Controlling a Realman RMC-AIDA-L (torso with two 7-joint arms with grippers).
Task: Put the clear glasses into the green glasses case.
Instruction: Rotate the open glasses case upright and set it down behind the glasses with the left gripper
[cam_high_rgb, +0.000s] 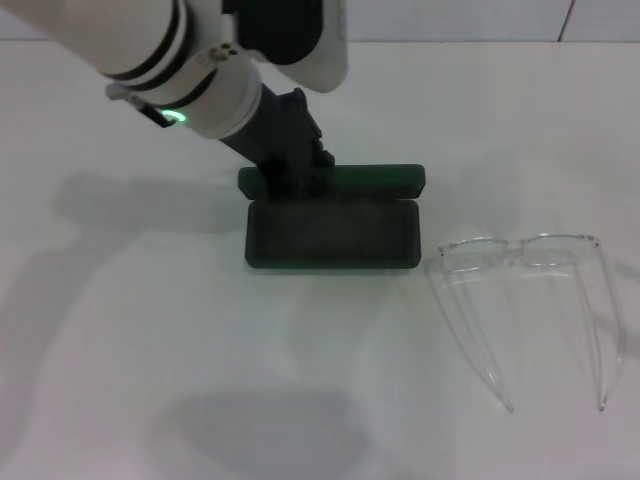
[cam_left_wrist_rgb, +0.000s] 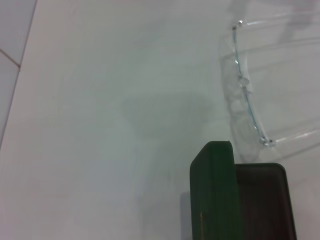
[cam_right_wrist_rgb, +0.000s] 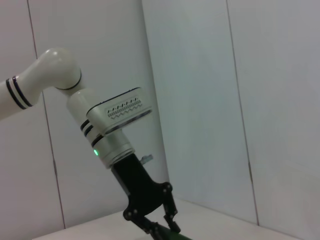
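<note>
Glasses (cam_high_rgb: 525, 300) lie well right of left gripper (cam_high_rgb: 298, 180) at case (cam_high_rgb: 330, 232).

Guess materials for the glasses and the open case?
Clear glasses: likely colourless transparent plastic, glossy; the table shows straight through frame, lenses and temples. Green glasses case: seems a rigid shell with a matte dark green cover, perhaps leatherette; crisp rounded edges, no glare, darker lining inside. Left gripper is at its lid.
</note>
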